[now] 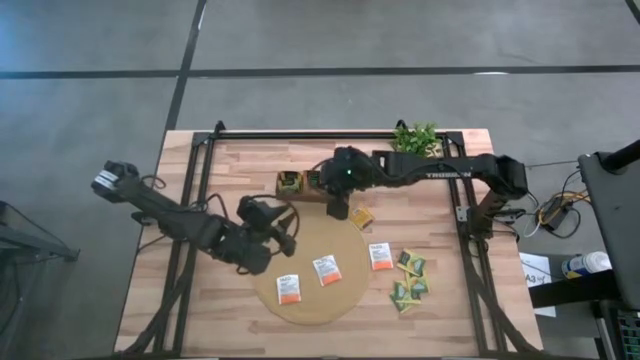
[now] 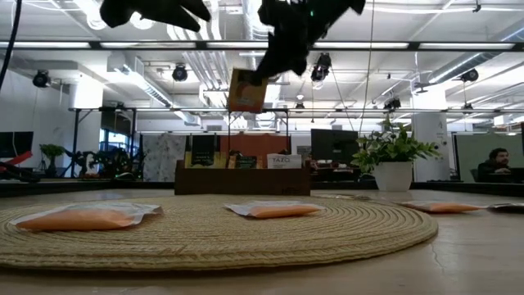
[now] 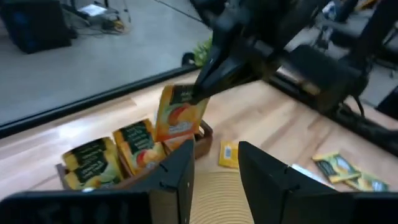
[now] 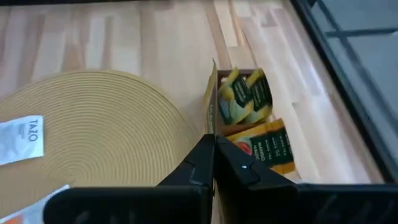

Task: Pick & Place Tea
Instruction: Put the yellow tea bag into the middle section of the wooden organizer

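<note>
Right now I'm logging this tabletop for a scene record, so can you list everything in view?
Mat: one, round, tan woven, front centre of the table.
White-and-orange sachets: three, two flat on the mat and one on the wood just right of it.
Green sachets: a small cluster, on the wood right of the mat.
Yellow sachet: one, on the wood at the mat's far edge.
Tray: one, dark brown, behind the mat, with sachets standing in it.
Held sachet: one, orange-yellow, hanging above the tray.
Plant: one, green, white pot, back edge of the table.
Table: one, light wood.
Person: one, far off in the room.
Left claw: open, empty, over the mat's left side.
Right claw: shut on the held sachet.
</note>
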